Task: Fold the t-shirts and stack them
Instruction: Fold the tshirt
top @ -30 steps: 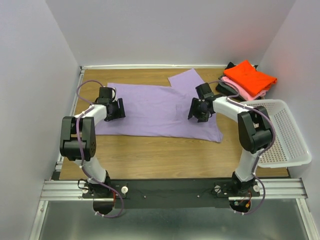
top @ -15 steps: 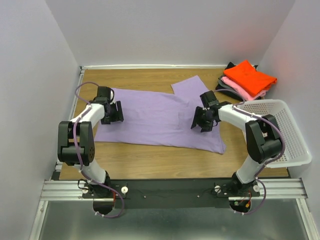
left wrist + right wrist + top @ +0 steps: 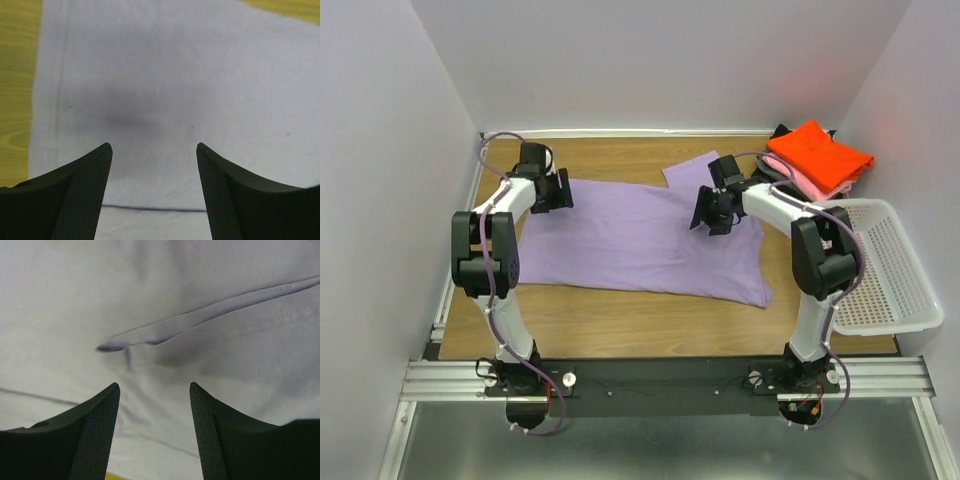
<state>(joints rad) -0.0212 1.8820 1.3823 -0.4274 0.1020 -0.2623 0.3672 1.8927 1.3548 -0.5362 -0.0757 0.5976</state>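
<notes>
- Lavender t-shirt (image 3: pixel 620 235) lies spread out mid-table, long side running left to right. One sleeve (image 3: pixel 692 166) juts toward the back edge. It is flat, not yet a folded packet.
- Table (image 3: pixel 620 315): bare wood shows in front of the shirt and behind it.
- Left hand (image 3: pixel 548 190) is over the shirt's back-left corner. The left wrist view shows both fingers spread wide with nothing between them; cloth lies below, with a hem line and a strip of wood at the left of that view. It grips nothing.
- Right hand (image 3: pixel 712 212) is over the right part of the shirt, just in front of the sleeve. Its fingers are likewise parted and empty. The right wrist view shows a raised crease in the cloth just beyond the fingertips.
- I cannot tell whether either hand touches the cloth.
- Stack at the back-right corner: orange-red t-shirt (image 3: pixel 820 155) folded on top, pink t-shirt (image 3: pixel 800 180) under it, and an edge of dark grey t-shirt (image 3: pixel 781 131) peeking out behind. These three look finished.
- White mesh basket (image 3: pixel 900 270) sits at the right edge, near the stack. No shirt is visible in it.
- Judgement: three shirts are done and this appears to be the last one. Its folding has barely begun, or not begun at all.
- Left to do: fold in the sleeve and sides, halve the body, then lift the packet onto the orange-red top.
</notes>
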